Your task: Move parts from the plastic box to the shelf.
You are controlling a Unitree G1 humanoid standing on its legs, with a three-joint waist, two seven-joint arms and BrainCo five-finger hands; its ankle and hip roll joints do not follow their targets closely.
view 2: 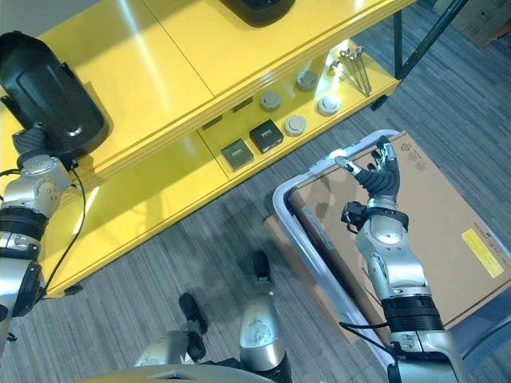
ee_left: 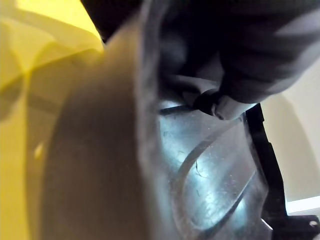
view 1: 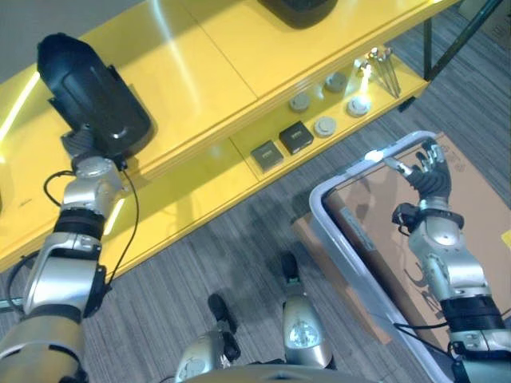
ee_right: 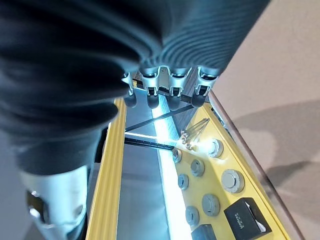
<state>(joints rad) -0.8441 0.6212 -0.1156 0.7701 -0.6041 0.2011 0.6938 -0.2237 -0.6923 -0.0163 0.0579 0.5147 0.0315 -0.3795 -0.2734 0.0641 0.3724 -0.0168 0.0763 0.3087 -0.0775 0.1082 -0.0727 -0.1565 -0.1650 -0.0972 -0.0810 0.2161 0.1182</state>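
Right robot hand (view 2: 382, 177) hovers over plastic box (view 2: 289, 209), fingers spread open.

- The right hand (ee_right: 165, 95) is hanging above a plastic box beside a yellow shelf (ee_right: 250, 170), its fingers (ee_right: 172, 100) lying straight in a row.
- Round grey parts (ee_right: 231, 180) are sitting near two black boxes (ee_right: 245, 216).
- Metal bolts (ee_right: 196, 131) are lying toward the shelf's far end.
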